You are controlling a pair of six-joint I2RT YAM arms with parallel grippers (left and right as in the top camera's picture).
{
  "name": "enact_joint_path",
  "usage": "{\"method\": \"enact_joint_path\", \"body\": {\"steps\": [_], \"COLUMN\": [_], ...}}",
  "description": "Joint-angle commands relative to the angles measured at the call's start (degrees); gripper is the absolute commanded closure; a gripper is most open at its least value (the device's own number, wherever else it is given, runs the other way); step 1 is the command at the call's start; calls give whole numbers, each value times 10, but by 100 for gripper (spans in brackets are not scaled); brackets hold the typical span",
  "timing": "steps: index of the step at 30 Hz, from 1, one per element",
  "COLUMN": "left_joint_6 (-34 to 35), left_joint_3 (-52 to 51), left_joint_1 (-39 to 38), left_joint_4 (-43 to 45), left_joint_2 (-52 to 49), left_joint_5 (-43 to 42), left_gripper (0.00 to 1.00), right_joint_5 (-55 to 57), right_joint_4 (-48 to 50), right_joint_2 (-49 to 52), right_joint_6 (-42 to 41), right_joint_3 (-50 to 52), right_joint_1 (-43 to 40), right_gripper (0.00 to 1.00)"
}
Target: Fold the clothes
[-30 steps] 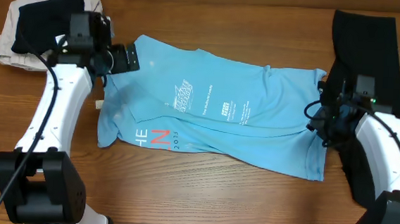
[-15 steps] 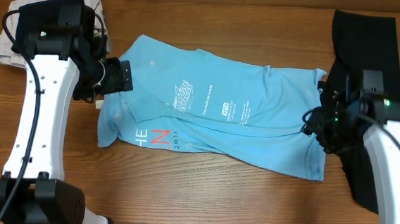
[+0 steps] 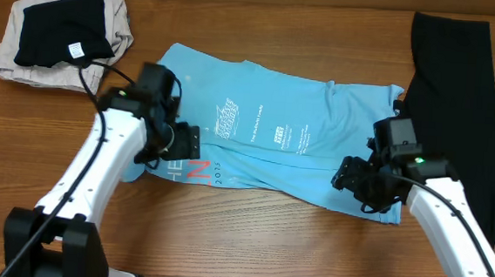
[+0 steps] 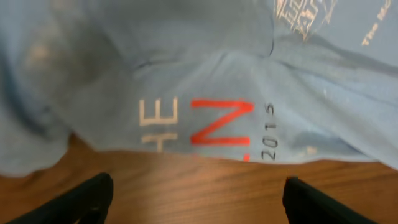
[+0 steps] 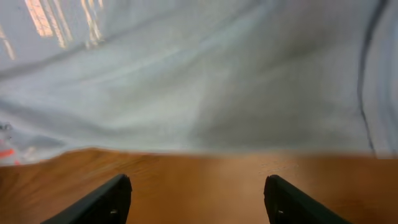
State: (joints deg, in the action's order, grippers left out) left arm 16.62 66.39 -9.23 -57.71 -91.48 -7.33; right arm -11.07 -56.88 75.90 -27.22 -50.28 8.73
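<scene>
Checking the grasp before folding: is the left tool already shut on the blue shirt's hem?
No, the left tool stands open above the blue shirt's near hem.

The counter (image 3: 249, 243) is brown wood with lengthwise grain. At its far left corner lies a folded beige bundle (image 3: 7, 61). A folded black piece (image 3: 54, 25) rests on top, bearing a white label (image 3: 76, 49).

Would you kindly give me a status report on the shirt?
Left tool and right tool open, empty, at near hem. Blue T-shirt spread, creased. No obstruction.
</scene>
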Motion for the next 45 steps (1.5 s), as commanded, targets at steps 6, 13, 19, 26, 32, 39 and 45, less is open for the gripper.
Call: {"method": "enact_joint_path", "body": {"steps": [6,13,19,26,32,39,45], "left_joint_6": [17,14,-4,-4,-12,-56,-111], "left_joint_3": [-103,-144,-144,-144,-144,-144,-144], "left_joint_1": [-1,1,3,3,9,49,61], "left_joint_4": [106,191,225,224,216,232,262], "left_joint_2": [0,-21,-70,-120,-127,-127,-127], "left_joint_5": [30,33,35,35,134,210,213], "left_gripper": [6,3,3,3,1,0,0], "right_joint_5": [5,20,19,20,21,27,38], "right_joint_4": [87,122,143,149,149,157,156], "right_joint_2": [9,17,59,90,90,91,91], "right_joint_6": [-9,-9,-9,-13,-13,9,11], "right_joint_3": [65,98,98,97,97,97,97], "right_joint_1": [2,2,1,-12,-63,-132,-139], "right_gripper": [25,25,25,25,25,26,26]}}
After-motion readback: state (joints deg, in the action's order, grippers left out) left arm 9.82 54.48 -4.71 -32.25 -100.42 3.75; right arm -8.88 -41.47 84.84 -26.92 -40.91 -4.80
